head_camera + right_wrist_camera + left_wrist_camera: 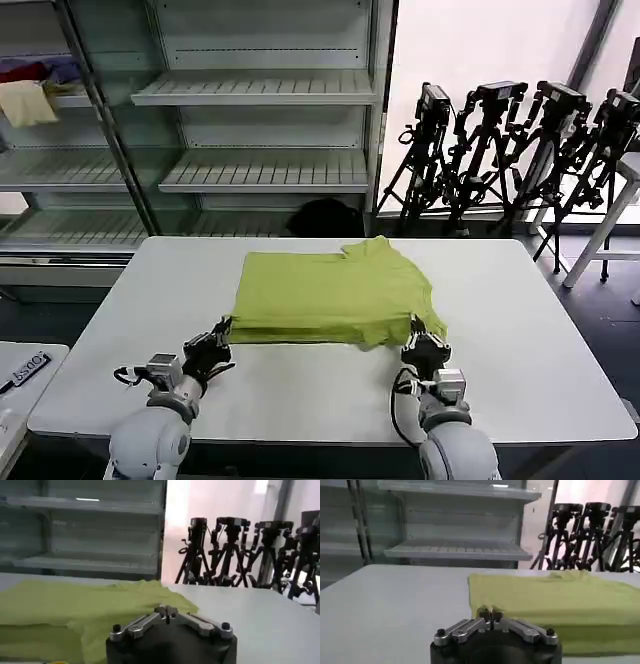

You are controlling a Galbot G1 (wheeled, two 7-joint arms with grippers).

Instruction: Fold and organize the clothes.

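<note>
Lime T-shirt: one, near hem pinched by left pincer and right pincer.

The head camera is looking forward and down from above the white table, taking in the shelving and tripods behind. Each wrist camera is sitting low, just behind its own gripper (left gripper, right gripper), facing across the tabletop towards the shelves. All three are sharing the lime T-shirt.
</note>
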